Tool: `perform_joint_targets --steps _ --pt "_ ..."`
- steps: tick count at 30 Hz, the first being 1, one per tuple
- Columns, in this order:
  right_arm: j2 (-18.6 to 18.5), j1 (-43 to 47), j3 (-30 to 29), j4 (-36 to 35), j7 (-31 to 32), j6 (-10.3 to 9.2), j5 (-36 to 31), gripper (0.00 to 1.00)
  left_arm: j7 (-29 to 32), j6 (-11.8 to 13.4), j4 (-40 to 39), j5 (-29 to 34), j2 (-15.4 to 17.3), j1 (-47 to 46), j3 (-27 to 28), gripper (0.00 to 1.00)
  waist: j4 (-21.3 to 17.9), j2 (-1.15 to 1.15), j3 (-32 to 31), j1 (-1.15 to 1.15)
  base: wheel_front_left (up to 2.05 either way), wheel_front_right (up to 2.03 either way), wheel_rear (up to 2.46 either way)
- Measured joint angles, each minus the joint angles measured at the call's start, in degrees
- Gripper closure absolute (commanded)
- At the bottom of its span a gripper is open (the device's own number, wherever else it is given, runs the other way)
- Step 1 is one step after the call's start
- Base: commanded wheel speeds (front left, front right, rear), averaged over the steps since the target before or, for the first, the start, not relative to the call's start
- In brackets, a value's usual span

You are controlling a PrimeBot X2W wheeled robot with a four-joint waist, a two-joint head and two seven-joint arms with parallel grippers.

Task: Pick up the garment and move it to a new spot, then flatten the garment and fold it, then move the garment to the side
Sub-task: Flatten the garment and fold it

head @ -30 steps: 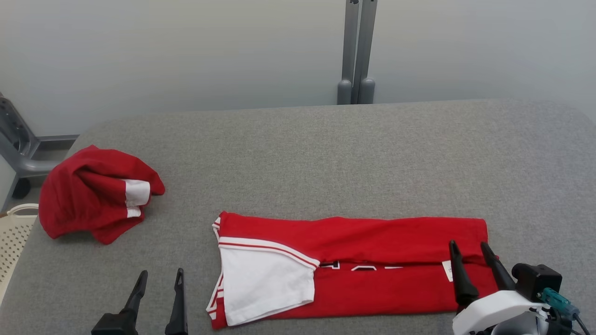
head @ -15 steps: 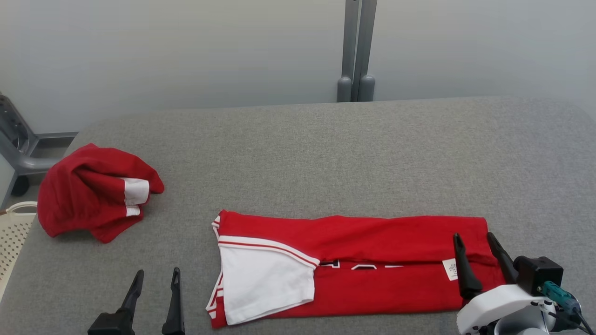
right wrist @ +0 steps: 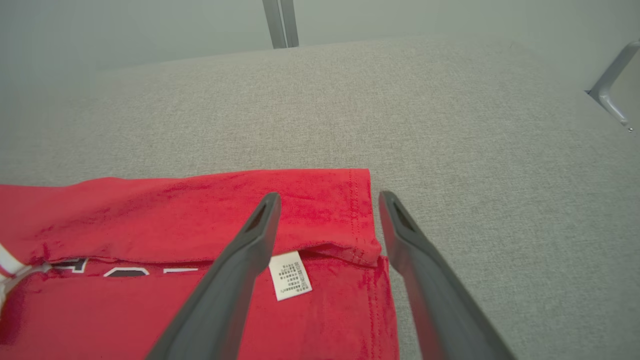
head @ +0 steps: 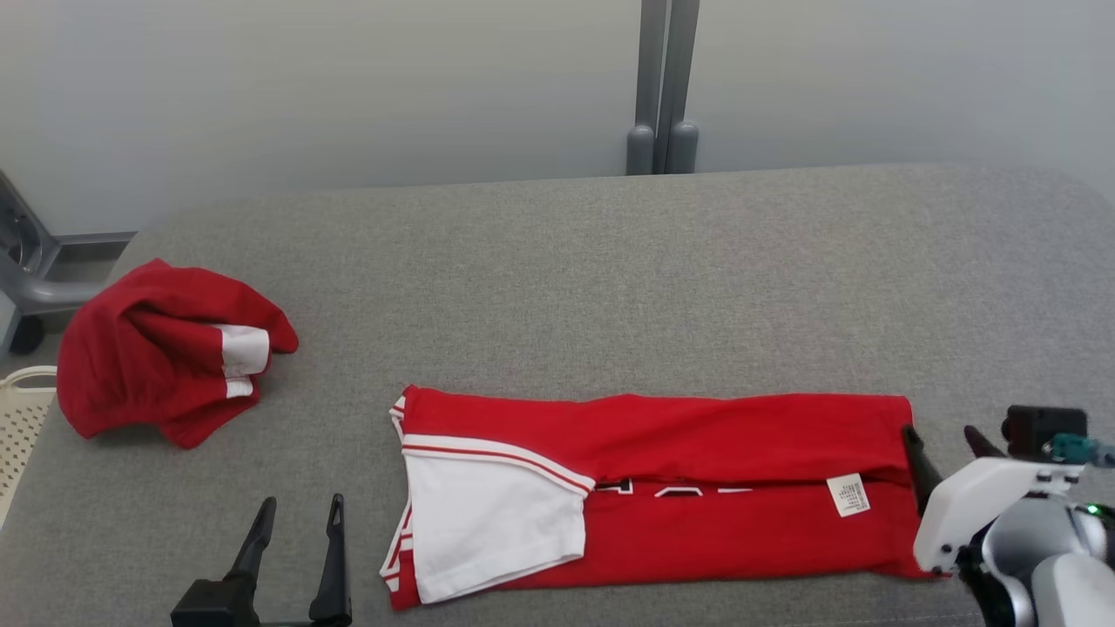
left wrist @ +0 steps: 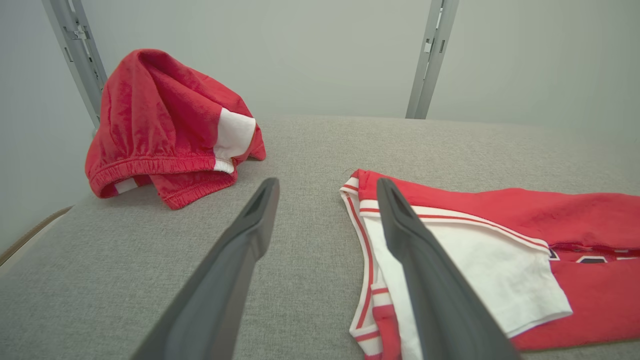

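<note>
Garment is laid out as a long red band, folded lengthwise, near the front of the grey table; at far left a crumpled red piece is left well apart from it; the left gripper is held just beside the band's white sleeve, jaws apart and empty, much as a second ago; at the right end the right gripper, jaws also apart, has been drawn outward from over the cloth and is now set astride the hem; the lengthwise fold is judged finished, and a crosswise fold is probably being prepared.
</note>
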Motion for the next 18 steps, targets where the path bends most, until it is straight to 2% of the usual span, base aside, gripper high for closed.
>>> perform_joint_targets --steps 2,3,7,10,14,18 --pt "-0.27 -1.94 -2.11 -0.67 5.58 -0.01 0.46 0.00 0.00 0.01 -0.11 0.00 0.00 -0.02 -0.18 0.00 -0.11 0.00 0.47 0.00 0.00 0.00 0.00" --pt "-0.27 -1.94 -2.11 -0.67 5.58 -0.01 0.46 0.00 0.00 0.01 -0.11 0.00 0.00 -0.02 -0.18 0.00 -0.11 0.00 0.47 0.00 0.00 0.00 0.00" --pt "-2.36 -4.52 -3.92 -0.57 13.94 0.01 0.03 0.00 0.00 0.02 0.02 -0.02 -0.02 -0.31 -1.00 0.00 -0.12 0.00 1.49 0.00 0.00 0.00 0.00" --pt "-2.61 -5.18 -4.66 0.57 19.00 0.00 -0.27 0.00 0.00 0.00 0.41 -0.02 -0.03 -1.12 -1.58 0.00 0.24 0.00 2.08 0.00 0.00 0.00 0.00" --pt "-3.34 -5.41 -4.32 1.40 21.87 0.00 -0.02 0.00 0.00 -0.03 0.78 -0.16 -0.03 -1.22 -2.14 0.00 0.76 0.00 2.79 0.00 0.00 0.00 0.00" --pt "-4.56 -5.41 -4.59 2.83 22.20 0.00 -0.11 0.00 0.00 -0.05 0.83 -0.23 -0.04 -1.29 -2.27 0.00 1.26 0.00 3.67 0.00 0.00 0.00 0.00"
